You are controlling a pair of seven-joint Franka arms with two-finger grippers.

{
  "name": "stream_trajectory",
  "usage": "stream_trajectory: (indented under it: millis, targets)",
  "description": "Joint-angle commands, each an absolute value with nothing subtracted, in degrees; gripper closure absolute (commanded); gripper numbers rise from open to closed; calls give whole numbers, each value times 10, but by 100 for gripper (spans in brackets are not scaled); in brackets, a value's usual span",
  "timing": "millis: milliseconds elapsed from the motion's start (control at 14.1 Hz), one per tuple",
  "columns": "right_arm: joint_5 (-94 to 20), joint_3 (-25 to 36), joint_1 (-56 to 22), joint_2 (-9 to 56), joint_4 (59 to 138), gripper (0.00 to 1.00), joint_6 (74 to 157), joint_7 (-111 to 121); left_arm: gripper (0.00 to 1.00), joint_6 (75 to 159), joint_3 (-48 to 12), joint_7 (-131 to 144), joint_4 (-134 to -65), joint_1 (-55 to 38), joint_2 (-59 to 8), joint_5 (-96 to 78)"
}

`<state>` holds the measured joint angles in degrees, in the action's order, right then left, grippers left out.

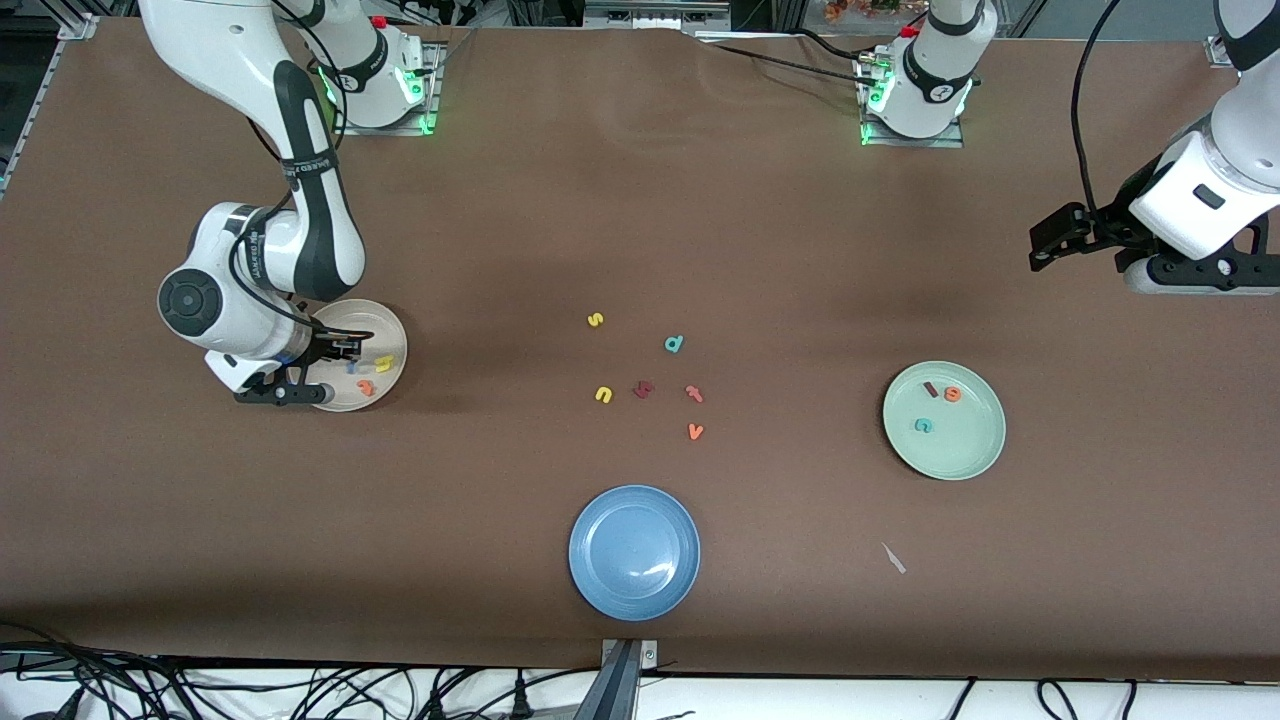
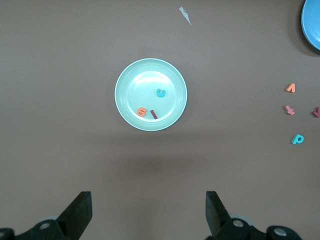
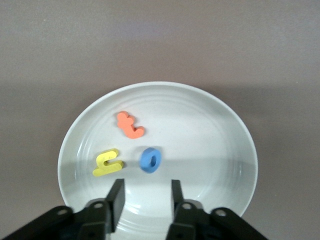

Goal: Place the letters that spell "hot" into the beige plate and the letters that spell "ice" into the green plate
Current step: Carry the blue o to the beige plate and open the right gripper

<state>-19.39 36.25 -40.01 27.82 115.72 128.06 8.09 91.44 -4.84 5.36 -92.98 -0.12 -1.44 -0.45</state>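
Note:
The beige plate (image 1: 395, 345) (image 3: 210, 140) lies at the right arm's end of the table. In it are the yellow h (image 1: 383, 364) (image 3: 107, 163), the blue o (image 3: 150, 159) and the orange t (image 1: 366, 387) (image 3: 130, 125). My right gripper (image 1: 340, 352) (image 3: 146, 186) hangs low over this plate, open and empty, with the o just past its fingertips. The green plate (image 1: 960, 450) (image 2: 135, 95) holds the dark red i (image 1: 931, 389) (image 2: 154, 114), orange e (image 1: 952, 394) (image 2: 142, 112) and teal c (image 1: 923, 425) (image 2: 160, 92). My left gripper (image 1: 1050, 245) (image 2: 149, 200) waits open, high over the left arm's end of the table.
Loose letters lie mid-table: yellow s (image 1: 595, 320), teal d (image 1: 674, 344), yellow u (image 1: 603, 395), a dark red letter (image 1: 643, 389), salmon t (image 1: 694, 393), orange v (image 1: 696, 431). A blue plate (image 1: 634, 552) sits nearer the front camera. A white scrap (image 1: 893, 558) lies near the green plate.

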Motion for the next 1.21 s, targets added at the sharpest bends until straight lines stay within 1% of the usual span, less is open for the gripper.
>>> stream_trajectory:
  millis: [0, 142, 355, 710, 852, 923, 994, 1136]
  targets:
    - [-202, 362, -403, 268, 1098, 0, 1196, 35, 0, 901, -52, 48, -910, -3, -24, 5]
    - [-202, 360, -407, 276, 1051, 0, 1158, -8, 0, 901, -52, 48, -910, -3, -24, 5]
    - [-202, 350, -409, 285, 1000, 0, 1120, -77, 0, 901, -52, 48, -910, -3, -24, 5]
    - [-200, 345, -432, 294, 955, 0, 1093, -158, 0, 901, -51, 48, -910, -5, -24, 4]
    - [-192, 345, -425, 300, 923, 0, 1054, -154, 0, 901, -51, 48, -910, -5, -24, 4]
    - [-181, 340, -407, 297, 916, 0, 1046, -149, 0, 901, -51, 48, -910, -5, -24, 4]
    - [-164, 311, -382, 282, 918, 0, 1044, -135, 0, 901, -51, 48, -910, -5, -24, 4]
    - [-99, 202, -277, 215, 946, 0, 1044, -122, 0, 901, -51, 48, -910, -5, -24, 4]
